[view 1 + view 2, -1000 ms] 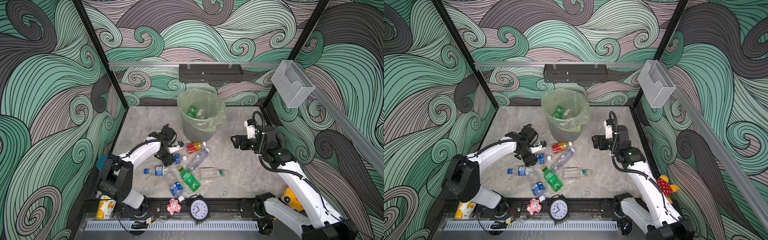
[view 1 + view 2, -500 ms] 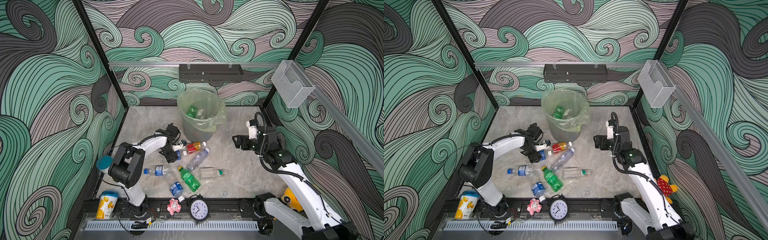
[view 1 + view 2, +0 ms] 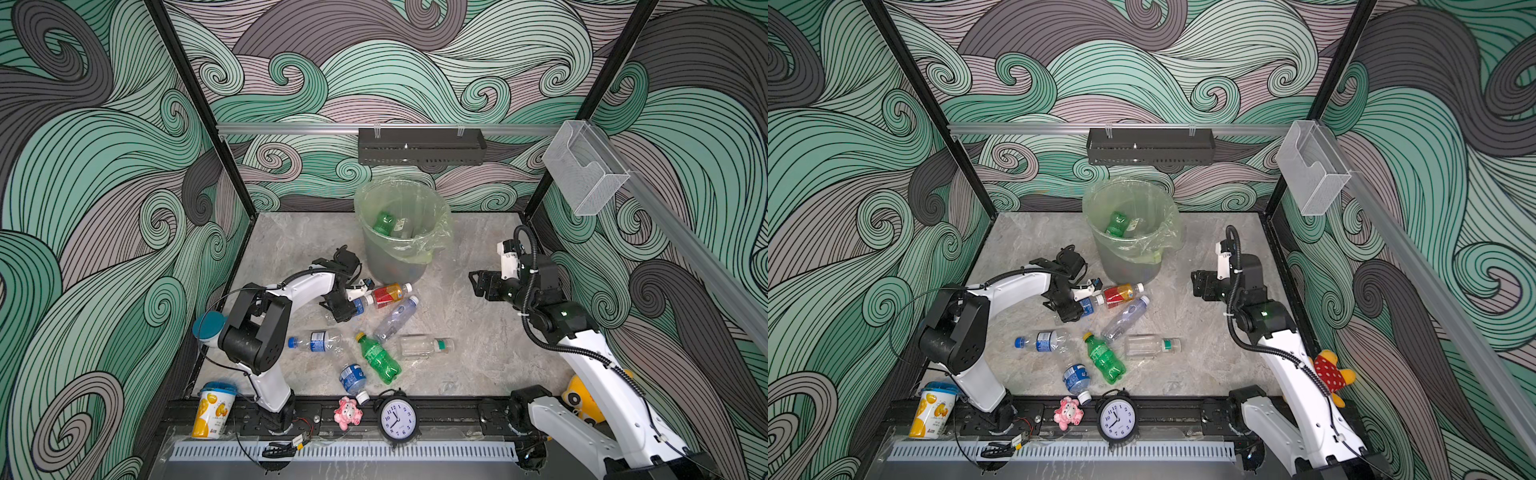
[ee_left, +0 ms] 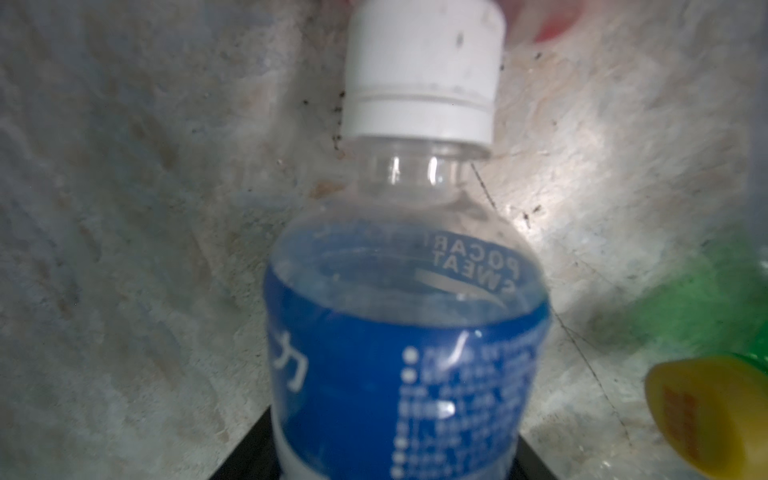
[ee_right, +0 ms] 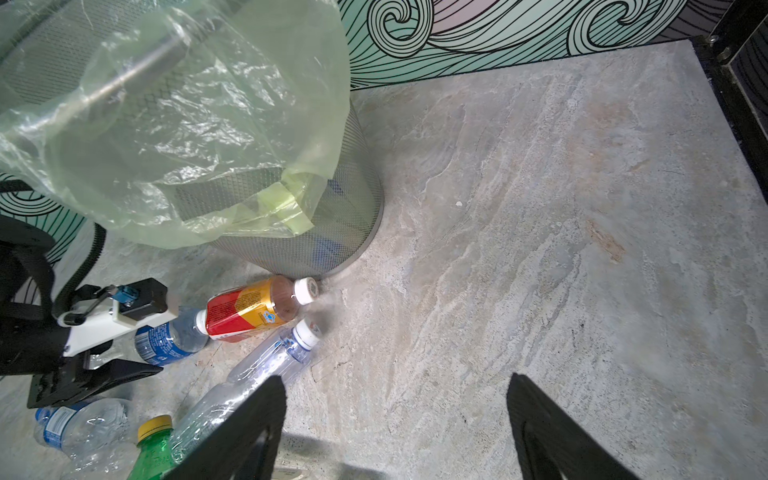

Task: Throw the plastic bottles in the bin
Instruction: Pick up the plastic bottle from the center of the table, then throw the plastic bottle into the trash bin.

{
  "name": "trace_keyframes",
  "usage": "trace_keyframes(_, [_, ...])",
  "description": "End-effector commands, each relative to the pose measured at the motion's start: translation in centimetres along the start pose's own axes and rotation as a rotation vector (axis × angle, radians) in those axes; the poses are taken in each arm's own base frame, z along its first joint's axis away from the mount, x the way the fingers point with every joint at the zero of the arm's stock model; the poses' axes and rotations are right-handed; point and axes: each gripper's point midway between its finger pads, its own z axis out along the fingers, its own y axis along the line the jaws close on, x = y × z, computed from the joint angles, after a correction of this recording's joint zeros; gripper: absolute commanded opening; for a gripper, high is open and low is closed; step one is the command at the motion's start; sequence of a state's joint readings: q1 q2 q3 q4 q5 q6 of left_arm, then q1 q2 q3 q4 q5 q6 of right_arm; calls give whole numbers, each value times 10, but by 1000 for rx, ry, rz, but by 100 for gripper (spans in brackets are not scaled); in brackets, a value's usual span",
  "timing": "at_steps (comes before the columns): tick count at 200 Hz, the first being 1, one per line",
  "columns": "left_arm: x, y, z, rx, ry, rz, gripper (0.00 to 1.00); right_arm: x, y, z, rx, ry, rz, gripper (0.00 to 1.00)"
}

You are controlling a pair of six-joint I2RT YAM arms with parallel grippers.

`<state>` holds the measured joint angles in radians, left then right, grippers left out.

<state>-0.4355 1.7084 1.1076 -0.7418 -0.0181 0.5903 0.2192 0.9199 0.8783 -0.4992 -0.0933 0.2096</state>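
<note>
partly done: got a few bottles [image 3: 384, 222] inside the bin [image 3: 397, 270] at upper centre. closing on a blue-label bottle [image 4: 399, 353] mid-frame on the surface [image 3: 478, 365] with the left end effector [image 3: 349, 301]; holding the right end effector [image 5: 395, 376] open, empty. leaving six more scattered lower centre.

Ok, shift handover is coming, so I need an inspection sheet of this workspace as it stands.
Surface: grey marbled tabletop, faint stains.
Job's things: bin upright, green bottle inside; seven bottles lying on the tabletop.
Clutter: clock, pink toy, yellow-white can, plush toy.
Grippers: left gripper closing on blue-labelled bottle; right gripper open, empty.
Cables: black loop beside left arm; hose along right arm.
Surroundings: wave-patterned walls, black tray, wire-mesh box.
</note>
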Motion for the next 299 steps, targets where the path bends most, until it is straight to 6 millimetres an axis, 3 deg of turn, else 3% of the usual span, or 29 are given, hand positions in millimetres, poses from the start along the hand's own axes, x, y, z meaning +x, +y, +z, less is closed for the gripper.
trace_keyframes(1, [-14,12,-30,-90,-108,-43,61,9,-7,0,30,38,-30,82])
trace_keyframes(51, [-8,23,-75,-201,-218,-133,61,10,-12,-3,65,66,-120,81])
trace_keyframes(97, [-3,31,-135,-312,-446,-269,61,3,-6,-2,33,47,-134,82])
trace_keyframes(217, [23,28,-258,-458,-903,-446,59,-9,4,14,-5,65,-120,80])
trace_keyframes(236, [6,29,-293,-444,-986,-410,59,-5,5,15,-4,75,-120,80])
trace_keyframes(253, [-21,38,-337,-426,-1073,-362,59,-2,7,16,-11,86,-122,80])
trace_keyframes(284, [-99,69,-409,-338,-1257,-299,59,0,12,16,-9,91,-117,80])
trace_keyframes(299, [-144,90,-413,-260,-1273,-294,61,2,10,14,20,104,-122,80])
